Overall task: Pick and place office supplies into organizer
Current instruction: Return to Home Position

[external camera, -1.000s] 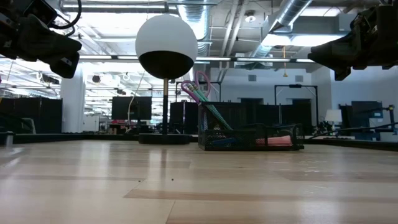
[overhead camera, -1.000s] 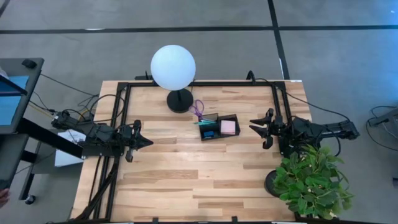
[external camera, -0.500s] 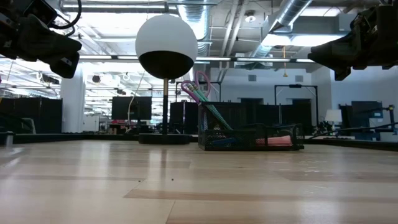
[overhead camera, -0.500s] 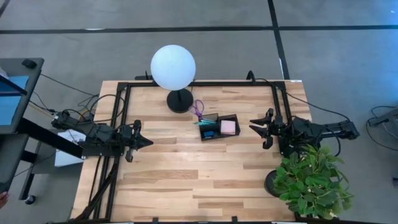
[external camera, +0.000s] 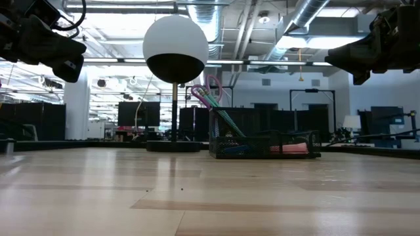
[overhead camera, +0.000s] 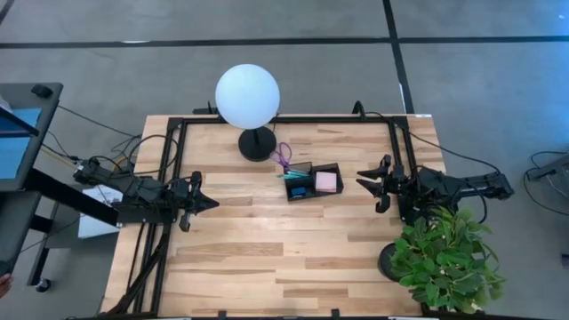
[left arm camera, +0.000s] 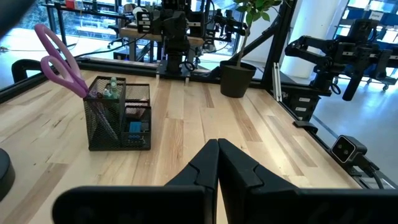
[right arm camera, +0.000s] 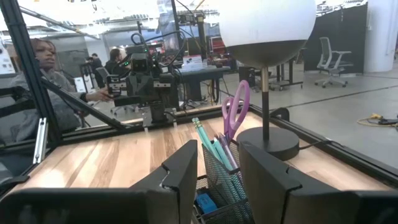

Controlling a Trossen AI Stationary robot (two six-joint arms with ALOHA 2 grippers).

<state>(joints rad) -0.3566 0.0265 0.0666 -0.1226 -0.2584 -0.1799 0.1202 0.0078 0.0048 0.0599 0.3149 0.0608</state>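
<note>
The sorting is looking done to me. The purple scissors (overhead camera: 283, 156) and pens (right arm camera: 214, 149) are standing in the black mesh organizer (overhead camera: 313, 171), and the pink sticky-note pad (overhead camera: 326, 181) is lying in its 3 o'clock compartment. In the high view the organizer is sitting on the desk (overhead camera: 267, 258) at 9 o'clock from my right end effector (overhead camera: 363, 182), whose fingers are spread. It is at 2 o'clock from my left end effector (overhead camera: 213, 204), whose fingers are pressed together, and well apart from both.

A: Where is the organizer (overhead camera: 313, 182) placed?
B: At the middle of the table (overhead camera: 267, 258), just right of the lamp base (overhead camera: 257, 143). Scissors (overhead camera: 283, 156) are stood in its left end; sticky-note pad (overhead camera: 326, 181) is laid in its right compartment.
A: Plant (overhead camera: 444, 258)?
B: Set at the table's lower-right corner, high view.
</note>
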